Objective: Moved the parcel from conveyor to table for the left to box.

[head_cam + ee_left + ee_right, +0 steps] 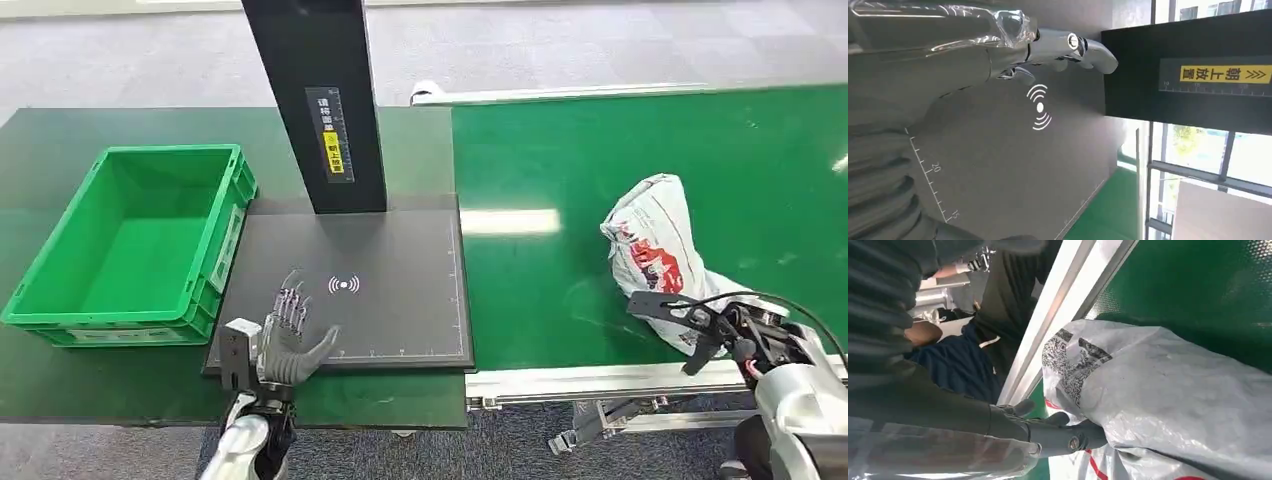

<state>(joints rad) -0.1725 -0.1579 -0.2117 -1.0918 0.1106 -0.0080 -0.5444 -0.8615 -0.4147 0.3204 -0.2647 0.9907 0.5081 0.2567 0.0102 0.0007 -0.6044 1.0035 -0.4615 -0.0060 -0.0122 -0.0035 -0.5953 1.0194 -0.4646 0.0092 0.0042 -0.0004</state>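
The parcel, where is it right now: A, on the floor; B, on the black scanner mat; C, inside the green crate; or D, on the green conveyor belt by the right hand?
D: the white parcel lies on the green conveyor belt, with the right hand at its near end; the green crate has nothing in it.

The parcel (655, 245) at 3 o'clock is crinkled glossy white plastic, the conveyor (620, 150) smooth shiny green, the box (140, 240) hard green plastic, the mat (390, 300) matt black.
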